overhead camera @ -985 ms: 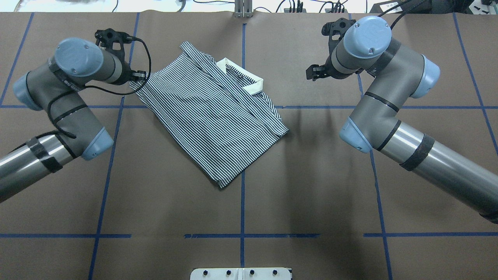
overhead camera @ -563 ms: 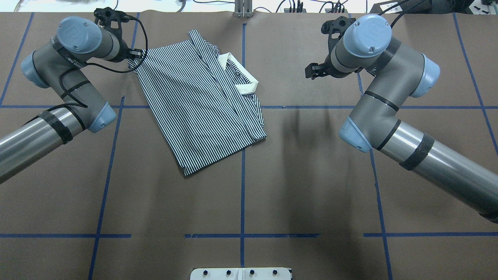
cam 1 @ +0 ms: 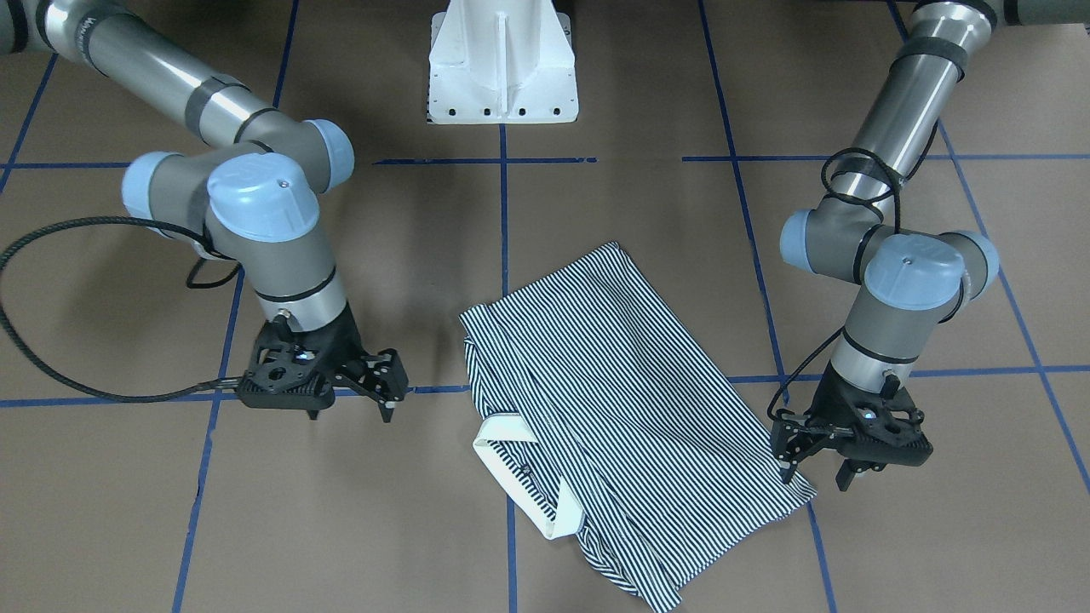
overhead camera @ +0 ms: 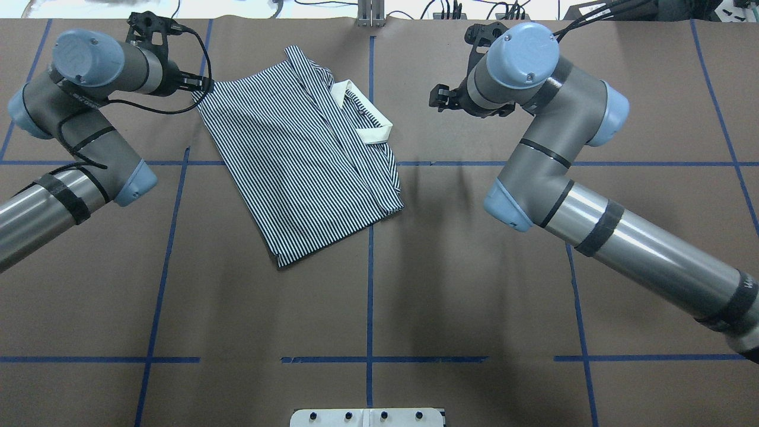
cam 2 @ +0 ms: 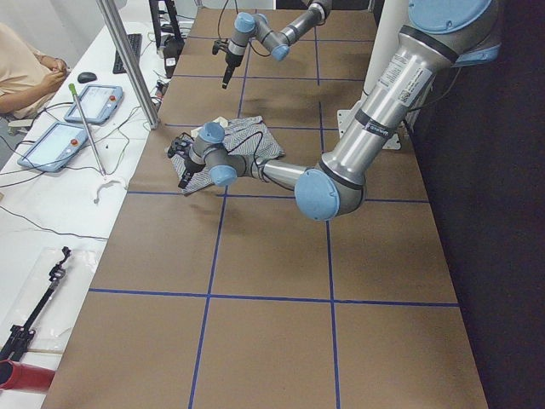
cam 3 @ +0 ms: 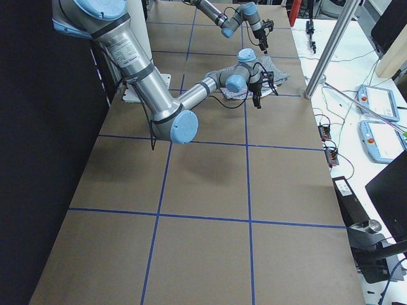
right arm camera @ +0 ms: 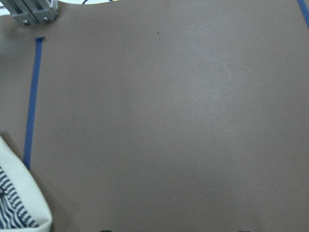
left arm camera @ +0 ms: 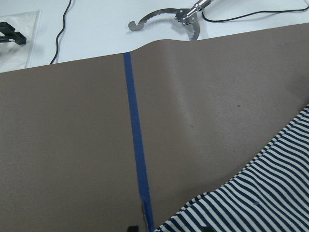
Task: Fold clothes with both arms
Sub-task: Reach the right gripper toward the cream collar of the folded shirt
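shirt (overhead camera: 302, 160): looks soft, light, floppy; I'd grab a corner
left gripper (cam 1: 813, 477): spread, at shirt's corner
right gripper (cam 1: 393, 390): spread, empty

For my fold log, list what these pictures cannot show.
- Shirt's underside: against the table, every view.
- How hard left gripper pinched the shirt corner: pictures don't show force.
- Right gripper's next move: still to come.

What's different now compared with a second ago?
The left end effector dragged a corner of the shirt toward the table's far edge, swinging it round; its fingers now stand apart. The right end effector slid toward the collar. The shirt stays folded, flat.
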You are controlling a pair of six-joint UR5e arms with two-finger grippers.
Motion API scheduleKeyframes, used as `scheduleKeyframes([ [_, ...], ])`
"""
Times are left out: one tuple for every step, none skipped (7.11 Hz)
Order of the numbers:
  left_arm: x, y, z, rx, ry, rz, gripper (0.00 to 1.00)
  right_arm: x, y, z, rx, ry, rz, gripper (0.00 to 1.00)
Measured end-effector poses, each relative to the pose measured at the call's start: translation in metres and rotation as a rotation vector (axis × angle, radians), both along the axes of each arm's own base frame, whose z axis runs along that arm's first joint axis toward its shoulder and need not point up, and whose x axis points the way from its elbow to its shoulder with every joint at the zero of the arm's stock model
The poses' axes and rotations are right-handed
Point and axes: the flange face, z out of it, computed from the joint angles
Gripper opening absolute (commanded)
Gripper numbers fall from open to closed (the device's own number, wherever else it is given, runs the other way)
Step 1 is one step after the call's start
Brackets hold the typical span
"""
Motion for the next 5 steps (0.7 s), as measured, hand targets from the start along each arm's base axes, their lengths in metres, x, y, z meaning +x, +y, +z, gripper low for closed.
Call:
scheduleKeyframes([
  [-0.001, 0.002, -0.004, 0.006, 0.011, 0.006, 1.00, -0.035, -0.002, -0.018, -0.034, -0.062, 0.082, 0.74],
  [-0.002, 0.003, -0.006, 0.008, 0.017, 0.008, 1.00, -0.071, 0.001, -0.038, -0.070, -0.106, 0.168, 0.68],
  [-0.002, 0.003, -0.007, 0.008, 0.020, 0.008, 1.00, -0.102, 0.011, -0.053, -0.094, -0.134, 0.232, 0.63],
  [-0.002, 0.004, -0.008, 0.006, 0.022, 0.006, 1.00, -0.122, 0.022, -0.059, -0.103, -0.143, 0.266, 0.59],
  [-0.001, 0.004, -0.008, 0.005, 0.024, 0.006, 1.00, -0.133, 0.027, -0.058, -0.107, -0.137, 0.280, 0.59],
])
